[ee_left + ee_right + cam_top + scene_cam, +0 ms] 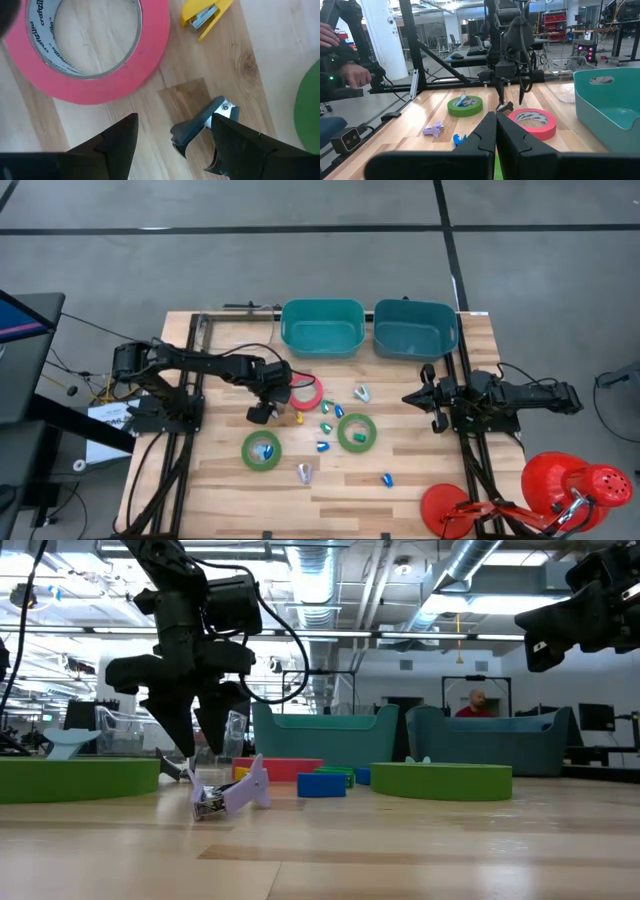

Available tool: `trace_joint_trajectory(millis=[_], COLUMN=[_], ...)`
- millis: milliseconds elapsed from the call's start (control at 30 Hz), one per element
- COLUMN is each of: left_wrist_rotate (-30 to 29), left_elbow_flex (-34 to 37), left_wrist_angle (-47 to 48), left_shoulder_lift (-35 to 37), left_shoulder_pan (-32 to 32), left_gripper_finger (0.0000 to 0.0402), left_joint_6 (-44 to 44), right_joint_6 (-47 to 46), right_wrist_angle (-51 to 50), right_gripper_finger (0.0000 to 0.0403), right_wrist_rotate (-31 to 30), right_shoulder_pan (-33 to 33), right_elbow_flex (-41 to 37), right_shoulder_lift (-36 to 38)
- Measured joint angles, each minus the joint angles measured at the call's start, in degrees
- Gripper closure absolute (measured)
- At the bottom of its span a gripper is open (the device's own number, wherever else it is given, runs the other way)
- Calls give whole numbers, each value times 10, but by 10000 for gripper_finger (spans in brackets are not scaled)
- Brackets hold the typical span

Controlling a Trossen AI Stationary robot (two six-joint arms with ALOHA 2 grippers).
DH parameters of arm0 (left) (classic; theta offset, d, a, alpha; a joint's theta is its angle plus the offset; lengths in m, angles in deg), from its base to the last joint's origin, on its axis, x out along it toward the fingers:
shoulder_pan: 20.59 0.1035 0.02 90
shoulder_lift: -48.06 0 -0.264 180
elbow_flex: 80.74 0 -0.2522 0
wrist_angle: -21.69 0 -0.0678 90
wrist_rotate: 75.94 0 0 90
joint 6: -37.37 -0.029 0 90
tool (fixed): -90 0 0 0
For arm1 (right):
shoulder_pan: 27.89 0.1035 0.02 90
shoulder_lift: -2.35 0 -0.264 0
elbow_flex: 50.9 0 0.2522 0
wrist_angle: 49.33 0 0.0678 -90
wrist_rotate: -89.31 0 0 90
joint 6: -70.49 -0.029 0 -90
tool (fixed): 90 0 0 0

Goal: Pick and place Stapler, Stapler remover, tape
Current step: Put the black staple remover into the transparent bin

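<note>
Here a grey staple remover (202, 131) is lined up between the spread jaws of the left gripper (262, 408), lying on the wooden surface (235, 75) nearer one jaw than the other. It should be centred before descending and closing. The pink tape (90, 47) and a yellow stapler (204, 16) lie just beyond the jaws. The right gripper (496, 131) waits well apart, jaws together.
</note>
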Motion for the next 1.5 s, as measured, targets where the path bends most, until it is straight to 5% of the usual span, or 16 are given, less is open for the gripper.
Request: trace_joint_trajectory(millis=[533,1100,1500], left_wrist_rotate=[-2,5,5], left_elbow_flex=[21,21,21], left_wrist_angle=[4,10,4], left_shoulder_lift=[5,5,5], left_shoulder_pan=[-2,0,0], left_gripper_finger=[163,284,285], left_joint_6=[0,0,4], right_joint_6=[0,0,0], right_wrist_angle=[0,0,0], right_gripper_finger=[403,403,403], right_wrist_rotate=[0,0,0], right_shoulder_pan=[0,0,0], right_elbow_flex=[0,0,0], right_shoulder_lift=[0,0,0])
